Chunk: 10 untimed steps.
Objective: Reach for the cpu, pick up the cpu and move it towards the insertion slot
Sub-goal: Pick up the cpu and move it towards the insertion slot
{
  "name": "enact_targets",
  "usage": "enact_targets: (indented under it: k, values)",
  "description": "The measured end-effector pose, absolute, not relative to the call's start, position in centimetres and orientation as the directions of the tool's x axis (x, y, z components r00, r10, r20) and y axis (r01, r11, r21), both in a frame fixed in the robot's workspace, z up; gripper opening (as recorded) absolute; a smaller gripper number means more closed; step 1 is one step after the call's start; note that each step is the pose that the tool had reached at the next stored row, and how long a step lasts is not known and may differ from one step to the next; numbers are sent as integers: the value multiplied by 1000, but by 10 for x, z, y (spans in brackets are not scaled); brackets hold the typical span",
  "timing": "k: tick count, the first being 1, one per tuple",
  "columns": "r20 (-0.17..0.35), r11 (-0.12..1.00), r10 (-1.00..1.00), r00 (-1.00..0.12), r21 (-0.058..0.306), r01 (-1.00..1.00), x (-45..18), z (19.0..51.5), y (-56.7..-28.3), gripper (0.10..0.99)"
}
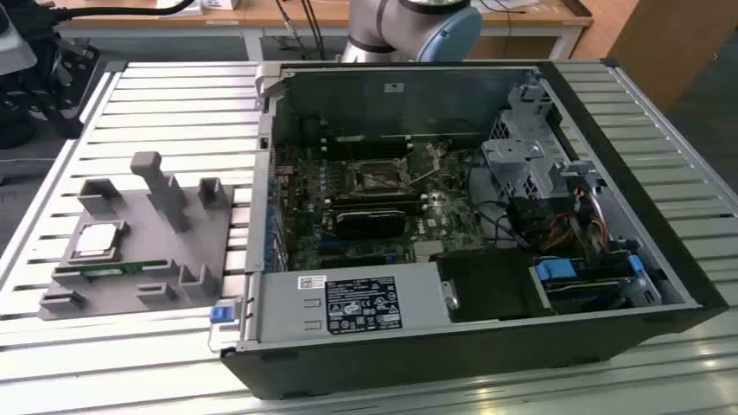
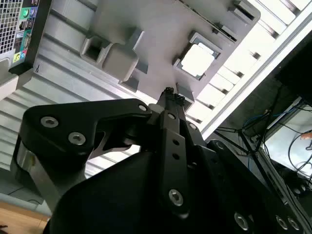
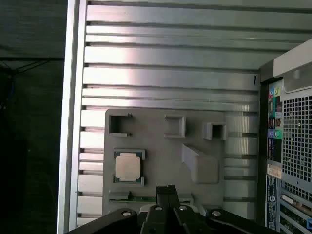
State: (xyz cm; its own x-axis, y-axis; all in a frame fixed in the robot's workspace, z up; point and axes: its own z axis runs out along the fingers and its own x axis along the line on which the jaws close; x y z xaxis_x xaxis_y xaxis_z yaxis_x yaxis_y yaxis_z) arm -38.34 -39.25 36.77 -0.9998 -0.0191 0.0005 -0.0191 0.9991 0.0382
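Reaching for the cpu (image 1: 98, 239) appears the step in hand. Open computer case (image 1: 461, 367), exterior view's right; grey fixture (image 1: 141, 235), its lower left; gripper (image 3: 166, 191) above the fixture, jaws closed on nothing; insertion slot (image 1: 378, 180) mid-case; cpu seated in the fixture, untouched. A grasp likely calls for parted jaws centred over it.

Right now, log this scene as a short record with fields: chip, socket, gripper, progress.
cpu: lies flat in a recess of the grey fixture plate, at the exterior view's left of the open computer case
insertion slot: on the motherboard inside the case, dark centre, no chip in it
gripper: shut, holding nothing, over the plate, apart from the cpu
memory stick: in the plate beside the cpu
progress: cpu not yet picked up
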Motion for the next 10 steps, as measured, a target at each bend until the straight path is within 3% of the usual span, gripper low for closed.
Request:
enact_targets:
  k: [10]
  values:
    - [0,999,-19,-1000,38,-19,-388,367,-392,106]
